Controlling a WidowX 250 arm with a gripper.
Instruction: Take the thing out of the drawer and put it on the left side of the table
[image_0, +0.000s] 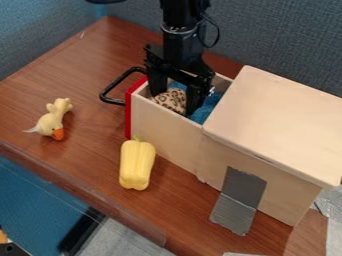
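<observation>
Wooden drawer (165, 127), pulled out of a lidded wooden box (277, 115), with red front and black handle (109, 96). Contents: a leopard-print object (172, 101), the task's thing, near the front end, and blue cloth (204, 111), partly beside it. The black gripper (176, 103) points downward into the drawer, open, its two fingers well spread with the leopard-print object between them; firm contact cannot be determined.

No text, labels or numbers can be read anywhere.
</observation>
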